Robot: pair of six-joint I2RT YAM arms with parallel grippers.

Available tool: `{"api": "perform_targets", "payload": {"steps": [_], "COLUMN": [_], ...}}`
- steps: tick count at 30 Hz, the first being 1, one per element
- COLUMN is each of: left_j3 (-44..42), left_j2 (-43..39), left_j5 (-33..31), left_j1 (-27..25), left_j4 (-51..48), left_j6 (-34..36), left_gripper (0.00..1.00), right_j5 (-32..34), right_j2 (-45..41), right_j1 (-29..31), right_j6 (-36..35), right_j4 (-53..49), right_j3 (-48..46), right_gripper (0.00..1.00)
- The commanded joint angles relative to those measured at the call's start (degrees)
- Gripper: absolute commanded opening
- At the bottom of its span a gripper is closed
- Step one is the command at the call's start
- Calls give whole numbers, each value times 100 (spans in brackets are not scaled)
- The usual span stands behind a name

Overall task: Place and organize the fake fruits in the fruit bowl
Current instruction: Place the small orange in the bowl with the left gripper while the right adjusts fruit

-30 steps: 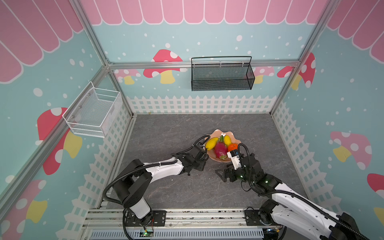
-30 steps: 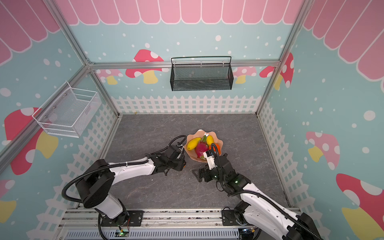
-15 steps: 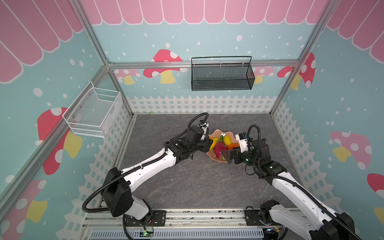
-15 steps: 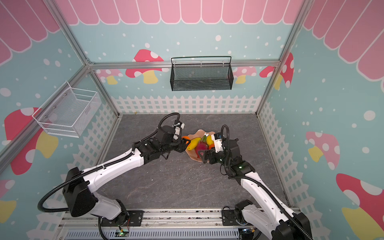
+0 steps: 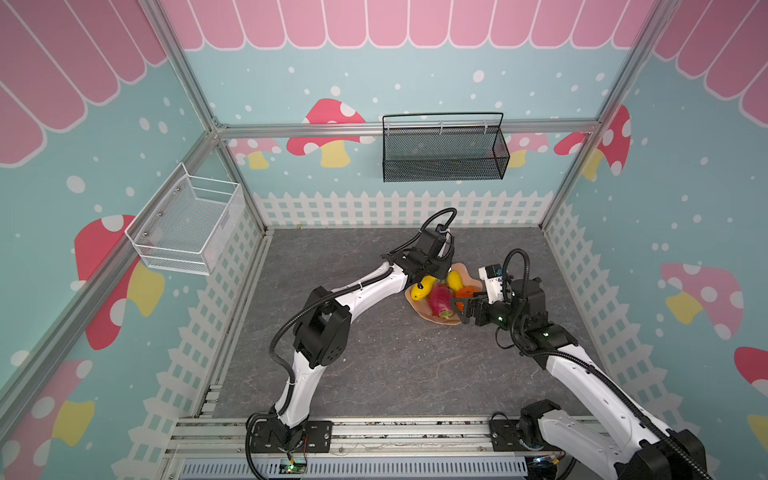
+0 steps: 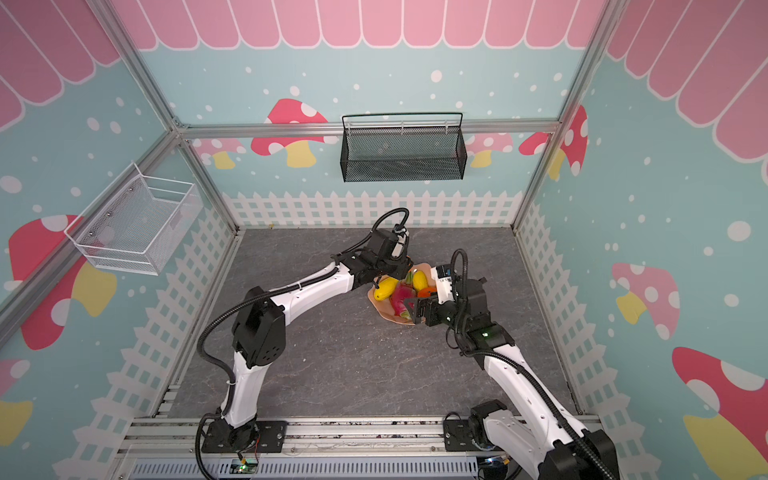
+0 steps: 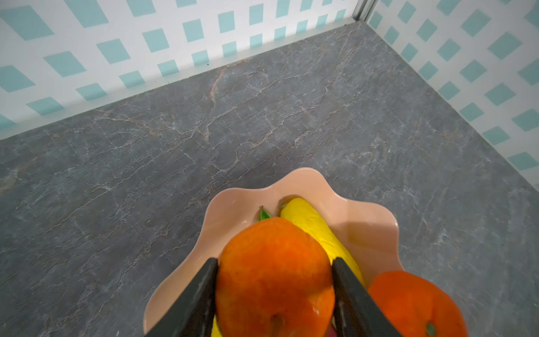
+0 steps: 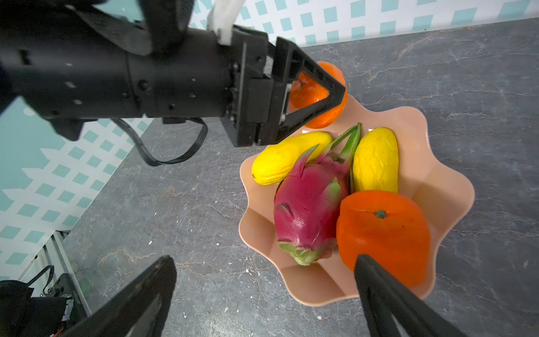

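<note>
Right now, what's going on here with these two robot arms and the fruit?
The left gripper is shut on an orange, holding it over the back edge of the peach-pink fruit bowl. Two yellow mangoes, a dragon fruit and a second orange already lie in the bowl. The right gripper hangs open at the bowl's near side, holding nothing.

Robot lab booth: aluminium frame (image 5: 270, 131), mushroom-print walls (image 5: 332, 114), marble-look floor (image 5: 374, 374).

Your left gripper (image 7: 274, 262) clamps an orange (image 7: 274, 294) between its fingers (image 7: 201, 294), arm stretched forward, while your right gripper (image 8: 264, 261) hangs close by, fingers (image 8: 140, 294) spread wide.
</note>
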Motion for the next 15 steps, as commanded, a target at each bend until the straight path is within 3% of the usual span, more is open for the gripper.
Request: {"api": "perform_targets", "payload": {"steps": [1, 15], "left_j3": [302, 593], "left_j2": [214, 898], "left_j5": [37, 121], "left_j1": [35, 162], "left_j4": [-244, -131], "left_j6": [152, 106], "left_gripper": [56, 58], "right_j5": [-137, -239], "right_j2": [-55, 26], "right_j1": [-74, -179], "right_j6": [-105, -166], "right_j4": [165, 222], "right_j3": [-175, -221], "right_gripper": [99, 99]}}
